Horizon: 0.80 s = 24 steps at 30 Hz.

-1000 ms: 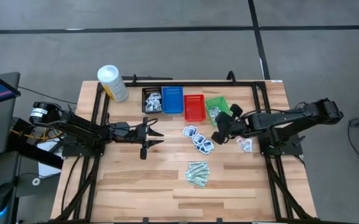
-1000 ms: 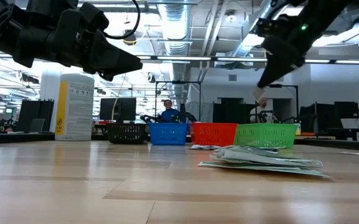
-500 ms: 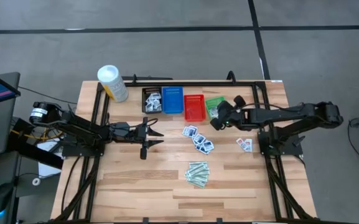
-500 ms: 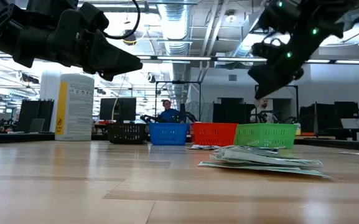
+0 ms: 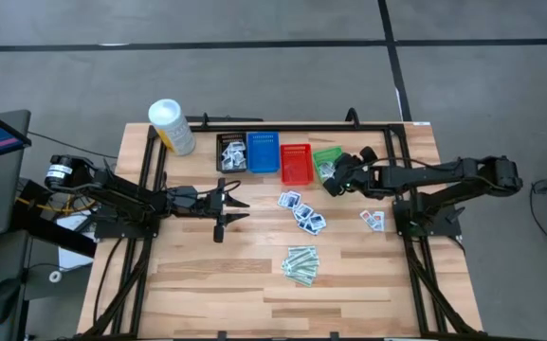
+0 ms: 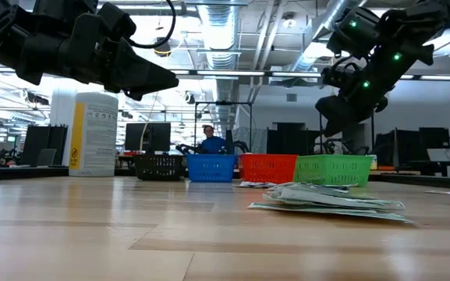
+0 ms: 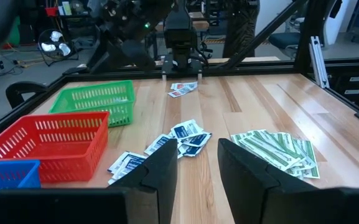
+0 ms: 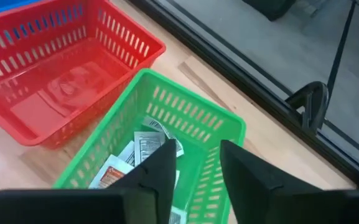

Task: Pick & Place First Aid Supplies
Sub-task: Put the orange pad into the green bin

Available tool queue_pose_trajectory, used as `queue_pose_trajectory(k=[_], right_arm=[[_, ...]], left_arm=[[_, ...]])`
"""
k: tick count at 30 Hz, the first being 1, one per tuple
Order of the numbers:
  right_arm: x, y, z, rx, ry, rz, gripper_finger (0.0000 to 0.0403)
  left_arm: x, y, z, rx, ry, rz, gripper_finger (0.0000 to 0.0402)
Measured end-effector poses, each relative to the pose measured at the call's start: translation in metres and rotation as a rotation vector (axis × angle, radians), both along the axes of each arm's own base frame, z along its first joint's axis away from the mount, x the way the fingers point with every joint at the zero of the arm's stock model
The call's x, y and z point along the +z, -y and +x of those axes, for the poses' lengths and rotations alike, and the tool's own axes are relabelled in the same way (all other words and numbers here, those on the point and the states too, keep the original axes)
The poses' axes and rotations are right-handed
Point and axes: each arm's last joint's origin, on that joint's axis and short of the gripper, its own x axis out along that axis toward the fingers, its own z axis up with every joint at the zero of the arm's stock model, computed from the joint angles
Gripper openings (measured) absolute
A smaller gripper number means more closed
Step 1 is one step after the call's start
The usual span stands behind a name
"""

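the right gripper [image 5: 333, 179] hangs above the green basket [image 5: 327, 163] at the far side of the wooden surface [image 5: 254, 275]. its wrist view looks down past two parted fingers [image 8: 160, 171] into that basket, so the jaws stand partly open with nothing between them. several white packets [image 8: 143, 151] with dark and red print lie on the green basket's floor, right under the jaws.

the left gripper [image 5: 237, 205] waits over the left half of the surface, well apart from the baskets - its jaws stand apart and hold nothing, as the left wrist view shows through the gap between its fingers [image 7: 164, 171].

the baskets sit in a row along the far edge: black basket [image 5: 231, 152] with a few white packets in it, blue basket [image 5: 263, 152], red basket [image 5: 296, 164], then the green one. loose supplies lie on the surface - a cluster of blue-printed packets [image 5: 301, 211] near the middle, a fan of pale-green strips [image 5: 301, 264] nearer the front edge, and red-printed packets [image 5: 373, 220] off to the right. a tall white tub [image 5: 171, 126] stands at the far left corner.

in the low view a person [image 6: 210, 139] shows in the room behind the baskets.
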Motion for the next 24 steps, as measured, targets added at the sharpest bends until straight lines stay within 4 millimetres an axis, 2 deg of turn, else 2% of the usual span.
queue_pose_trajectory(k=[6,17,24], right_arm=[[0.0,-0.004,-0.001,0.005,0.014,0.006,0.0145],[0.017,-0.029,-0.02,0.1,0.019,0.023,0.0133],[0.017,-0.044,-0.034,0.153,0.023,0.194,0.0137]], left_arm=[[0.0,0.0,0.0,0.0,0.0,0.0,0.0116],[0.0,0.0,0.0,0.0,0.0,0.0,0.0116],[0.0,0.0,0.0,0.001,0.0,0.0,0.0116]])
